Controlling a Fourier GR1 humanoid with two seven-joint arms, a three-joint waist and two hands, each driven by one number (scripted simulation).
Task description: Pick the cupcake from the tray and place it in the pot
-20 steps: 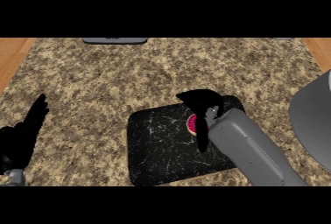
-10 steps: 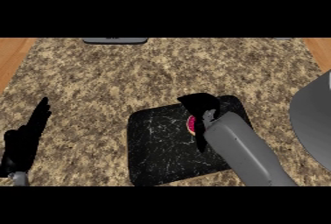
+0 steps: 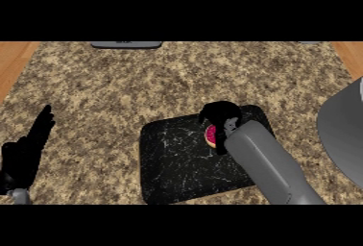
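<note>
A black marbled tray (image 3: pixel 181 163) lies on the granite counter, just right of centre. My right hand (image 3: pixel 221 115) sits over the tray's far right part with its fingers curled round the cupcake (image 3: pixel 211 135). Only a pink and red sliver of the cupcake shows beside the wrist; the rest is hidden by the hand and forearm. The grey pot (image 3: pixel 344 134) is cut off by the right edge of the view, apart from the tray. My left hand (image 3: pixel 25 153) rests open at the lower left, fingers pointing up.
The speckled granite counter (image 3: pixel 142 81) stretches around the tray, with wooden strips at the far left and right corners. A dark grey flat object (image 3: pixel 126 44) lies at the counter's far edge.
My right hand has curled in tighter over the cupcake and shifted slightly toward me. The left hand has stayed in about the same place at the left edge.
</note>
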